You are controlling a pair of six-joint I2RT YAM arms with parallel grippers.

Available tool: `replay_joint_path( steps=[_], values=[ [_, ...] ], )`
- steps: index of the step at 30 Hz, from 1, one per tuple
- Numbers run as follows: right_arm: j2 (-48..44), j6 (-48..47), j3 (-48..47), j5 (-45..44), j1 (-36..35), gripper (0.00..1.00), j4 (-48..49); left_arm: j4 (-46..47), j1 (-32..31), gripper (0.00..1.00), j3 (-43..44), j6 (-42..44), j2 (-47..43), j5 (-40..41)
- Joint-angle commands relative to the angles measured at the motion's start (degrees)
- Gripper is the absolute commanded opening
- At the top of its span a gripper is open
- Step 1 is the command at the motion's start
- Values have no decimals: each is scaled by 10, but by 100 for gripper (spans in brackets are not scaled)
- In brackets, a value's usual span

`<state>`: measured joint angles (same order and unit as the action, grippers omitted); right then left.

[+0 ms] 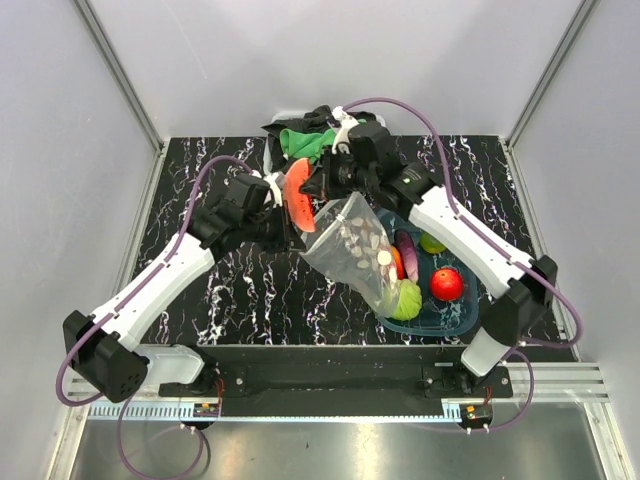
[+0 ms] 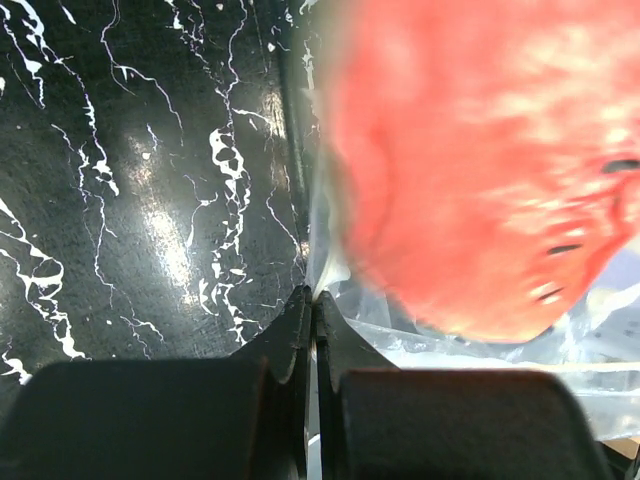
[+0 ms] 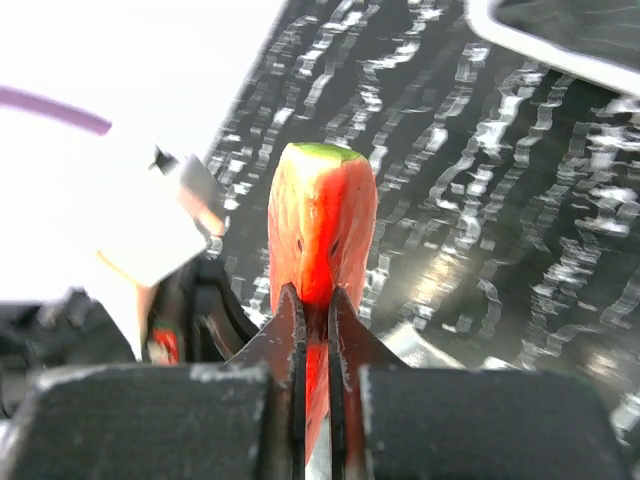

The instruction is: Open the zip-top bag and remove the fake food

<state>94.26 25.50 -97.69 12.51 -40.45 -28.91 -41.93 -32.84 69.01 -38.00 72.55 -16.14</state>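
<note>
The left arm (image 1: 160, 290) and right arm (image 1: 460, 230) both stretch forward and inward, meeting over the clear, grey-dotted plastic zip-top bag (image 1: 358, 250). The left gripper (image 2: 313, 298) is pinched tight on the bag's upper-left edge. Just beyond the bag's top, the right gripper (image 3: 312, 300) is clamped on a red plastic watermelon slice (image 3: 320, 220).

The left arm (image 1: 150, 295) and the right arm (image 1: 465, 235) look the same: long white shells between black joint housings. A thin purple cable (image 1: 190, 205) runs along the left one, and a second purple cable (image 1: 437, 135) runs along the right one. The left hand (image 2: 312, 297) and the right hand (image 3: 312, 292) are matt black. Each has two flat fingers (image 2: 285, 345) that narrow to thin tips. The black shoulder block (image 1: 105, 362) of the left arm shows small round dots.
</note>
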Motion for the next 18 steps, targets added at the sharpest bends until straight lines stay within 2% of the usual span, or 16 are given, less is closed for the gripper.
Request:
replay_joint_path(
  steps=[1, 6, 11, 14, 18],
  values=[
    [32, 79, -39, 70, 3, 0, 61, 12, -1, 0, 47, -1, -8, -1],
    [45, 180, -8, 117, 2, 0, 148, 10, -1, 0, 63, 5, 12, 10],
    [47, 186, -36, 112, 27, 0, 145, -13, 6, 0, 75, 35, 29, 35],
    [37, 198, -38, 118, 72, 0, 109, -31, 24, 0, 74, 45, 29, 49],
    [-36, 131, 20, 110, 137, 0, -1, -50, 45, 0, 88, 85, 32, 70]
  ],
)
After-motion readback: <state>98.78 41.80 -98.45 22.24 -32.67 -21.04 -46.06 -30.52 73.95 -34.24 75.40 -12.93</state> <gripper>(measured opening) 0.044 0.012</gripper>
